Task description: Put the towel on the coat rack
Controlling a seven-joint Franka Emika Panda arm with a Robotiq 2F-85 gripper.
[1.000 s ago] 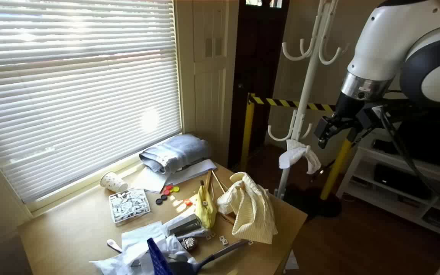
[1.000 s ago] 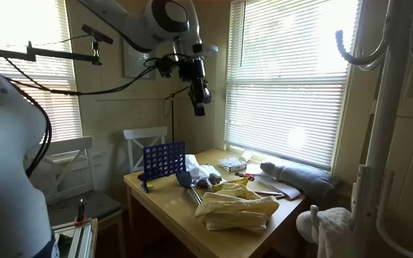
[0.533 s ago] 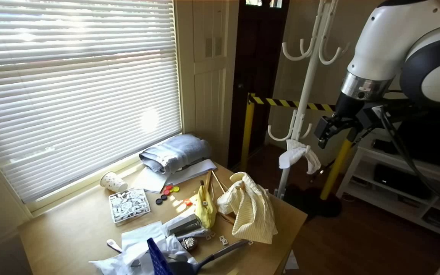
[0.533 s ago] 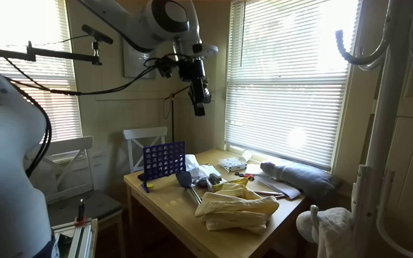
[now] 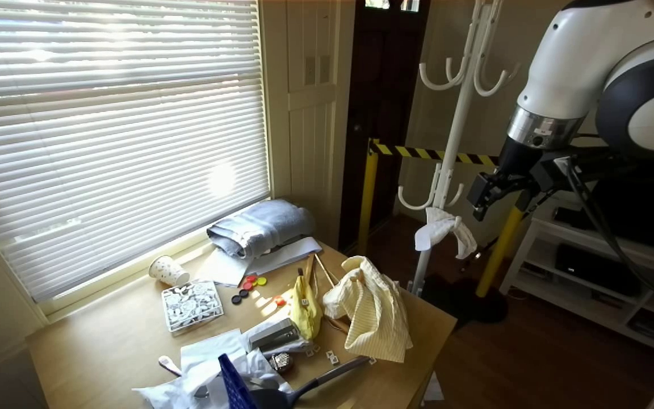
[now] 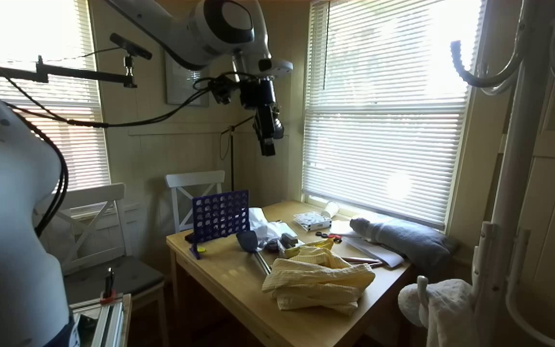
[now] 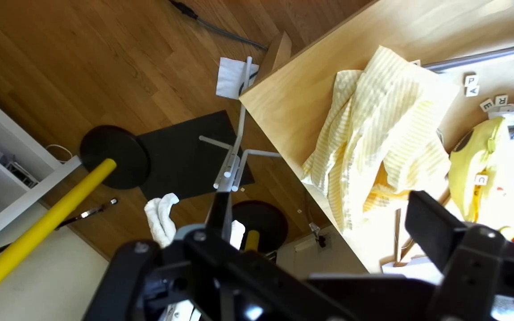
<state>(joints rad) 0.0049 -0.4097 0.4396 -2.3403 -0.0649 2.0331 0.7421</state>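
White, the towel (image 6: 452, 308) hangs on the coat rack (image 6: 516, 159); the hand (image 7: 321, 207) is spread wide.

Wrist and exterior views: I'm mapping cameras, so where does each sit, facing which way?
In an exterior view: near coat rack, facing across the table; arm left, hand upper middle.
In an exterior view: above the table, facing window and rack; arm, hand upper right.
Wrist view: beside the hand, facing down at floor and table; fingers at bottom.
Both exterior views share window and white towel.
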